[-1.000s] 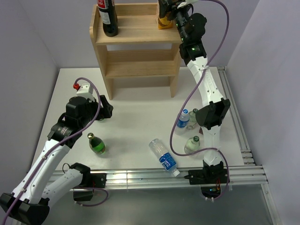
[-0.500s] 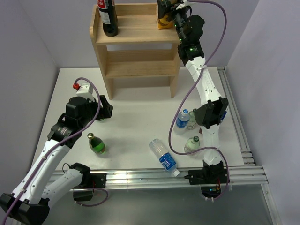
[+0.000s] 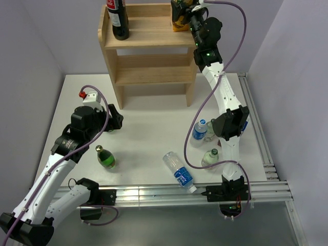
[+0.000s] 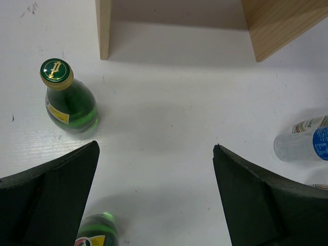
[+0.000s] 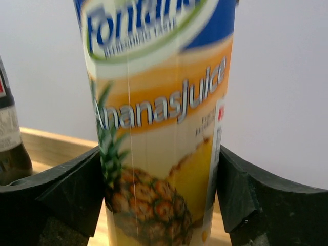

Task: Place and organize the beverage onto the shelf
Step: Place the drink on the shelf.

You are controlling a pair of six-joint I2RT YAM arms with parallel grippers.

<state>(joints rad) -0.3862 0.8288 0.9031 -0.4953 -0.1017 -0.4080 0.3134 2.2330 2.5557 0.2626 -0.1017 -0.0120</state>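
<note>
Right pincer [image 5: 161,200] gripped juice carton [image 5: 159,128] on shelf [image 3: 148,33], 1 o'clock corner | left pincer [image 4: 155,154] wide | risk: tilted release could topple carton off.

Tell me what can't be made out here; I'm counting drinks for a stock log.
Right wrist view: the juice carton has its top and base cut off by the frame edges, so whether it stands on the shelf is unclear.
Top view: the cola bottle has its cap cut off by the upper edge.
Left wrist view: the lower green bottle is cut off by the bottom edge.
</note>
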